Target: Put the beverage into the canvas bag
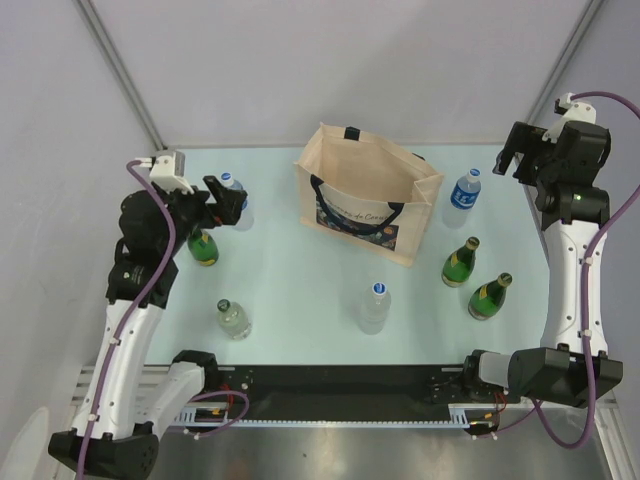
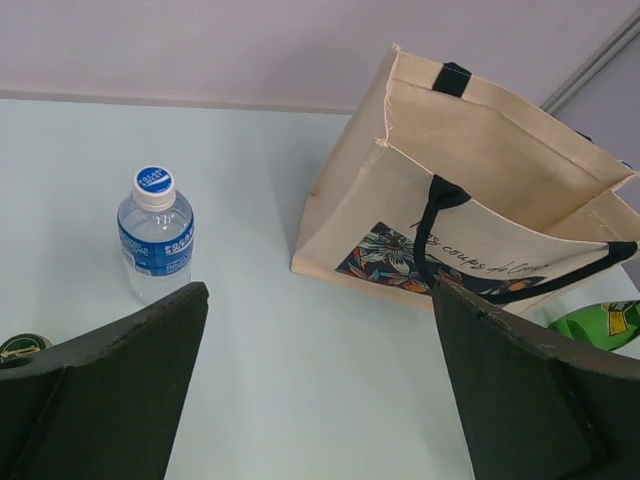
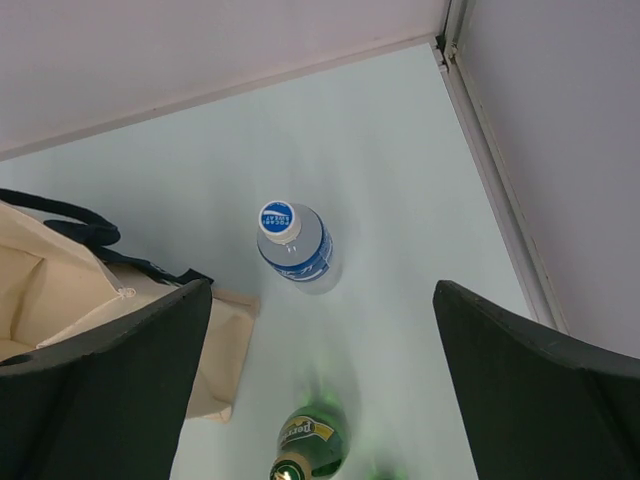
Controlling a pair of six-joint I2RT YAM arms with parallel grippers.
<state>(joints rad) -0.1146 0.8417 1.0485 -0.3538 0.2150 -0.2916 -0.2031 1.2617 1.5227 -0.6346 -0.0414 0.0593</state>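
Observation:
The canvas bag [image 1: 365, 190] stands open and upright at the back middle of the table, beige with dark handles and a dark printed panel [image 2: 470, 260]. Several beverage bottles stand around it. My left gripper [image 1: 228, 203] hangs open beside a blue-labelled clear bottle [image 1: 236, 200], which stands left of the bag [image 2: 480, 160] in the left wrist view [image 2: 155, 235]. My right gripper [image 1: 513, 155] is open and raised at the back right, above another blue-labelled bottle [image 1: 465, 190] [image 3: 293, 245]. Both grippers [image 2: 318, 295] [image 3: 322, 300] hold nothing.
A green bottle [image 1: 203, 247] stands just under the left arm. Two green bottles [image 1: 460, 262] [image 1: 489, 296] stand at the right, one in the right wrist view [image 3: 310, 445]. Two clear bottles [image 1: 233, 318] [image 1: 375, 305] stand near the front. Grey walls enclose the table [image 1: 300, 300].

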